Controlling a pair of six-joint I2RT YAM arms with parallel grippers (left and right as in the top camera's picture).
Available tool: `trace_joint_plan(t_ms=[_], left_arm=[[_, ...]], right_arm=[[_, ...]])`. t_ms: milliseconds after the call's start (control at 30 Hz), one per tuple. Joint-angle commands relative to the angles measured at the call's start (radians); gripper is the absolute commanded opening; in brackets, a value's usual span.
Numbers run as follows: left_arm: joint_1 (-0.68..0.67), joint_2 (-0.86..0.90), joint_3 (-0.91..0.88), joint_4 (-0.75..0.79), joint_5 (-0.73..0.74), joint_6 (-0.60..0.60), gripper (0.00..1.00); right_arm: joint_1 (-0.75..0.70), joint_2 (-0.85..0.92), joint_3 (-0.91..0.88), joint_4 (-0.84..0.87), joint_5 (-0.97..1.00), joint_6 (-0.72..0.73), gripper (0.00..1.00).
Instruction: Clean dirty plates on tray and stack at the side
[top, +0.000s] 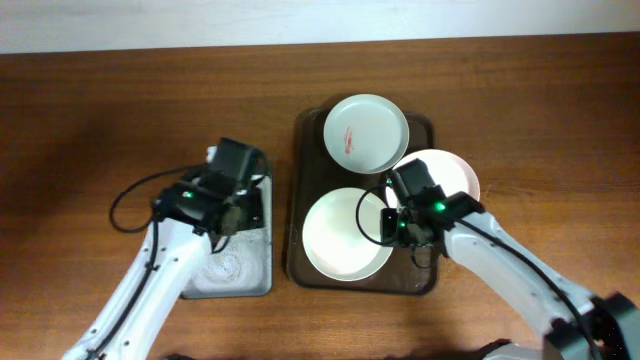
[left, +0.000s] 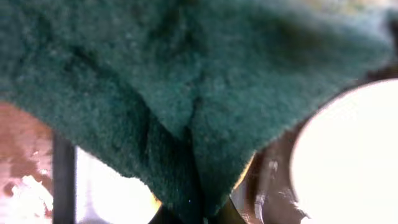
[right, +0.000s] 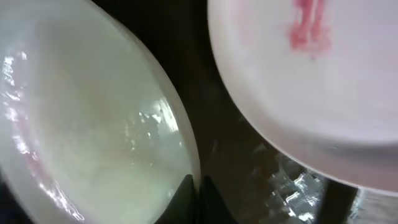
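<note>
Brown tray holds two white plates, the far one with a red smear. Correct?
Wrong count: the brown tray holds three white plates, not two. The overhead view shows the far plate with the red smear, a near-left plate and a right plate.

No readable text, labels, brands, numbers or signs on any surface in all three views

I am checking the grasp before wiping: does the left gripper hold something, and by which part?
Yes. The left gripper holds a dark green scouring cloth, pinched at a fold near its lower edge.
</note>
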Motion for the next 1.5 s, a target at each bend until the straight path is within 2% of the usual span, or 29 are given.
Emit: trace_joint_plan(t_ms=[0, 67, 100, 200, 300, 500, 600, 767, 1033, 1267, 1467], left_arm=[[0.106, 0.004, -0.184, 0.116, 0.082, 0.088, 0.0], [0.142, 0.004, -0.252, 0.189, 0.156, 0.114, 0.0], [0.165, 0.004, -0.286, 0.225, 0.188, 0.123, 0.04], [0.204, -0.003, -0.285, 0.226, 0.228, 0.155, 0.22], [0.218, -0.044, -0.214, 0.17, 0.264, 0.19, 0.55], [0.218, -0.196, -0.113, 0.063, 0.269, 0.19, 0.82], [0.218, -0.299, -0.106, 0.035, 0.282, 0.19, 1.0], [0.218, -0.41, -0.106, 0.029, 0.278, 0.19, 1.0], [0.218, -0.41, -0.107, 0.029, 0.278, 0.19, 1.0], [0.218, -0.41, -0.107, 0.029, 0.278, 0.19, 1.0], [0.218, -0.41, -0.107, 0.029, 0.278, 0.19, 1.0]], right_arm=[[-0.006, -0.095, -0.003, -0.039, 0.022, -0.033, 0.04], [-0.006, -0.133, -0.003, -0.063, 0.04, -0.033, 0.04], [-0.006, -0.156, -0.003, -0.077, 0.061, -0.033, 0.04], [0.0, -0.208, -0.001, -0.106, 0.123, -0.033, 0.04], [0.064, -0.251, 0.028, -0.143, 0.246, -0.036, 0.04], [0.29, -0.256, 0.122, -0.241, 0.585, -0.023, 0.04], [0.424, -0.256, 0.144, -0.266, 0.754, 0.035, 0.04], [0.572, -0.256, 0.161, -0.262, 1.003, 0.036, 0.04], [0.718, -0.256, 0.161, -0.259, 1.307, -0.034, 0.04], [0.832, -0.256, 0.161, -0.256, 1.424, -0.132, 0.04], [0.84, -0.256, 0.161, -0.254, 1.432, -0.134, 0.04]])
